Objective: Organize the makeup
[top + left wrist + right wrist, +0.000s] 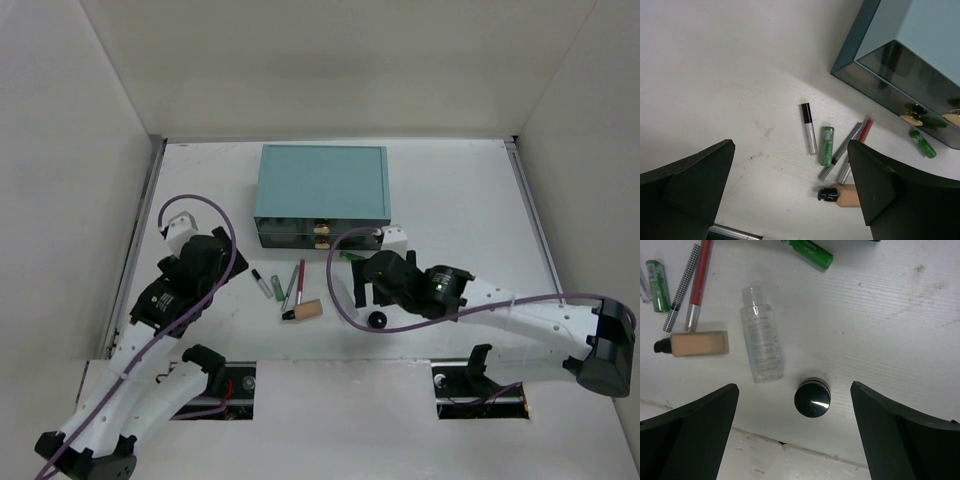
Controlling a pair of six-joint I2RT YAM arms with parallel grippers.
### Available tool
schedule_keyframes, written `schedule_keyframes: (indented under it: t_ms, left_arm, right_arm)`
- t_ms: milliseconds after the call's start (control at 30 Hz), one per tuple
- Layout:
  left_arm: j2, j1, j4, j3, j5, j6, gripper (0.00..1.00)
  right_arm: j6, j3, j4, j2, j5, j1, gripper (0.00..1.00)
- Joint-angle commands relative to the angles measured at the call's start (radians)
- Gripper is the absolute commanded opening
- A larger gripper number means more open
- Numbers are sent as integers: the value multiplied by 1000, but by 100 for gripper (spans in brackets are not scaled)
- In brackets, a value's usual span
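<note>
The makeup lies in front of the teal drawer box (322,195): a black-and-white tube (809,128), a short green stick (826,146), a checked grey pencil (841,157), a red pencil (866,130) and a beige block with a black cap (846,195). My left gripper (791,145) is open and empty, above the table left of them (185,285). My right gripper (794,390) is open above the small black round pot (812,399), one finger to each side and not touching it. A clear bottle (762,347) lies just left of the pot.
A second green tube (812,252) lies against the drawer box front (922,143). The box has two drawers with gold knobs (322,230). White walls enclose the table. The table's front edge (790,447) runs just below the pot.
</note>
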Motion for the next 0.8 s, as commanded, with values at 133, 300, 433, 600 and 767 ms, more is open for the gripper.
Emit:
schedule_keyframes:
  t_ms: [133,300,433,600,767]
  left_arm:
    - [74,6,80,90,2,98,100]
    - [138,34,191,144,51,146,100]
    - [244,103,286,208,123,203,100]
    - [423,225,410,310,293,215,100]
    - [558,270,536,354,486,220,95]
  right_arm:
    - [-6,48,61,24,68,20,100]
    - [-14,38,119,-3,59,34,100]
    - [-26,43,165,-20,82,34,100]
    - [-46,54,311,4,72,29,100]
    - [-22,124,409,117,76,-9,100]
